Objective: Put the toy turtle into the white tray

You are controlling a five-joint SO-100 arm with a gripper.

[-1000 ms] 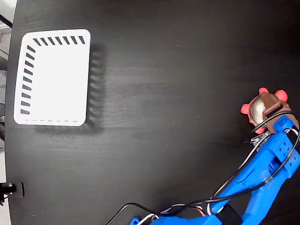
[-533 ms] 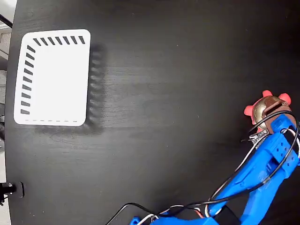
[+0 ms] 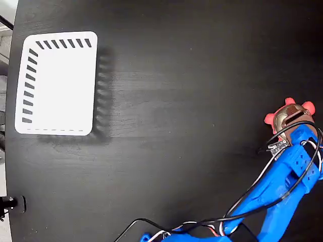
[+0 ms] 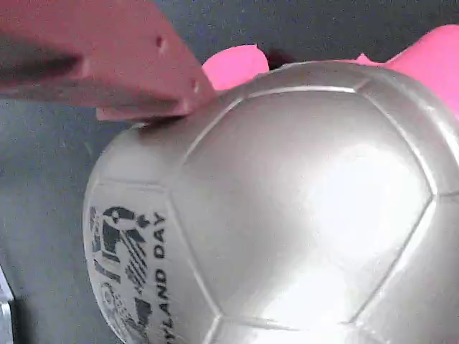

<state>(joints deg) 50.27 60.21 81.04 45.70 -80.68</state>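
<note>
1. As far as I can judge from the fixed view, the task is barely begun: the toy turtle (image 3: 282,117) sits on the black table (image 3: 181,101) at the far right, and the white tray (image 3: 56,83) lies well apart at the upper left with nothing in it.
2. I have the blue arm (image 3: 275,191) reaching up from the bottom right, and its gripper (image 3: 295,123) is right over the turtle, hiding part of the shell.
3. From the wrist view, the shiny grey shell of the toy turtle (image 4: 287,208) fills nearly the whole picture, with dark print low on its left side and pink limbs peeking out at the top.
4. One reddish-brown finger (image 4: 107,64) touches the shell's upper left edge; the other finger is out of sight, so I cannot tell whether the pincer has closed on the turtle or only rests against it.
5. What is left, by my reckoning: secure the grasp, lift, carry across the table, and release over the tray.
6. Compared with a second ago, the turtle has slid a little to the right and downward in the fixed view and turned slightly, with the gripper following it; the tray has not shifted.
</note>
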